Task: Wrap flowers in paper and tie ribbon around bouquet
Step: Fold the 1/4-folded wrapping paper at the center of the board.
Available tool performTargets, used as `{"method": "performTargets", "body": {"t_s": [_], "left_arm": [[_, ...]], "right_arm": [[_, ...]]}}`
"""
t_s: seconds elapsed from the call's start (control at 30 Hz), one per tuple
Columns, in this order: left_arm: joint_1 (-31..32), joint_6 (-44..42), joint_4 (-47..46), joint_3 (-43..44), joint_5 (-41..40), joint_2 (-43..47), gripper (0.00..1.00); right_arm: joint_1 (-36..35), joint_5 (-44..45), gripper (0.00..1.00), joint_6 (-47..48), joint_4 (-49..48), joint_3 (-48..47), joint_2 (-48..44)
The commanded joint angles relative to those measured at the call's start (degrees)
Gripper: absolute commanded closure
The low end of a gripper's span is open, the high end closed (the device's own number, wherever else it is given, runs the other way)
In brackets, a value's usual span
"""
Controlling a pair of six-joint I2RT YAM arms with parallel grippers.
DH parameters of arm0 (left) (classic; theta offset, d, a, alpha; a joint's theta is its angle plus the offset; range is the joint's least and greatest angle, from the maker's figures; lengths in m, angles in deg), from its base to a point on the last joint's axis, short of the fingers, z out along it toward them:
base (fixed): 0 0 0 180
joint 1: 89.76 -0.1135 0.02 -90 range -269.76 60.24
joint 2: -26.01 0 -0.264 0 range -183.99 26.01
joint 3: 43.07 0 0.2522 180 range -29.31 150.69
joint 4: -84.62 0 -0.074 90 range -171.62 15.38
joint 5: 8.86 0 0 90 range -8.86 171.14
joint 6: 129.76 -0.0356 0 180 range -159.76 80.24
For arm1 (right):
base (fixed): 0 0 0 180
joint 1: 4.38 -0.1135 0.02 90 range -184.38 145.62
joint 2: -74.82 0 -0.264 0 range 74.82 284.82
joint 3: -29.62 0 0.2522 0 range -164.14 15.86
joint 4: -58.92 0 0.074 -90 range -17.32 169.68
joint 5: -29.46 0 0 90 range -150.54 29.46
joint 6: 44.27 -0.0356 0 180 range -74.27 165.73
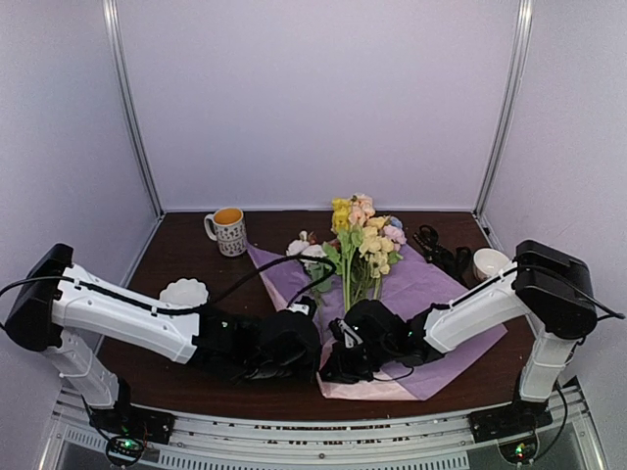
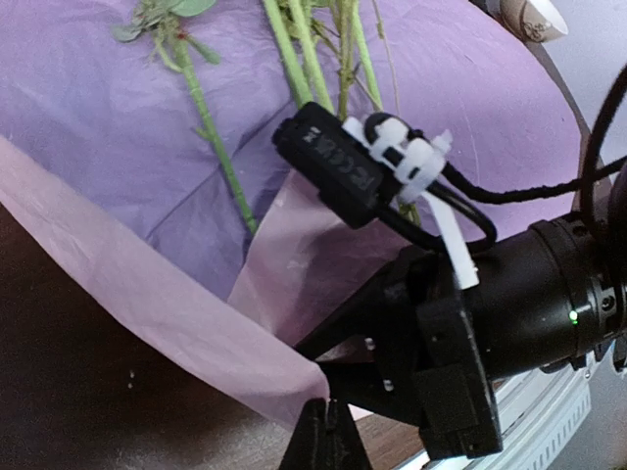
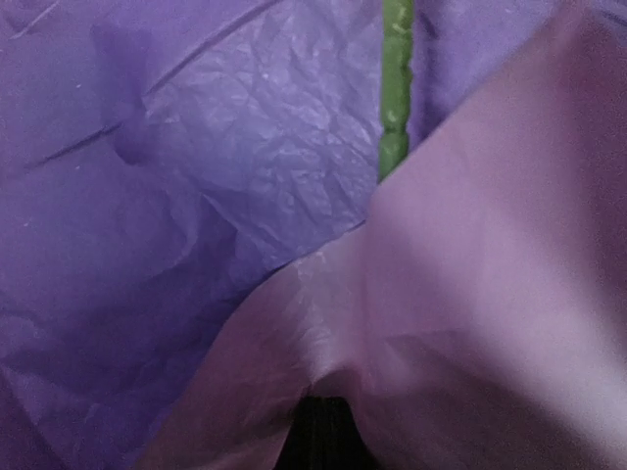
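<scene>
The paper (image 1: 436, 284) lies spread on the table, purple on its upper face and pale pink underneath. The flowers (image 1: 358, 235) lie on it, blooms at the far side and green stems (image 2: 309, 59) running toward me. Both grippers meet at the paper's near edge. My left gripper (image 2: 329, 416) is shut on a lifted pink edge of the paper (image 2: 147, 304). My right gripper (image 3: 318, 416) is shut on the paper (image 3: 470, 274), which drapes over its fingers beside one stem (image 3: 395, 88). Black-handled scissors lie at the right, beyond the paper.
A patterned mug (image 1: 228, 231) with an orange inside stands at the back left. A white scalloped dish (image 1: 184, 292) sits by the left arm. A white cup (image 1: 489, 262) is at the right, next to the scissors. White walls enclose the table.
</scene>
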Motion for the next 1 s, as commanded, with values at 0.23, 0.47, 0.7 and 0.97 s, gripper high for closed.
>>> {"method": "performTargets", "body": {"t_s": [0.23,0.47,0.7,0.97], "left_arm": [[1.3,-30.9,2.5,8.9,9.8,-9.0,1.00],[5.0,-42.3,6.7,12.5,2.3,-12.8,1.00],[5.1,-42.8,6.6,13.3,2.3,-15.4,1.00],[5.1,-44.0,5.6,13.8,2.1,-15.9,1.00]], "right_arm": [[2.6,1.5,1.00,-8.7,-15.3,7.6,-2.4],[5.3,4.8,1.00,-9.5,-17.0,10.8,-8.5],[10.1,11.9,0.89,-9.6,-11.8,16.9,-21.6],[12.4,15.1,0.61,1.7,7.9,8.0,-26.8]]}}
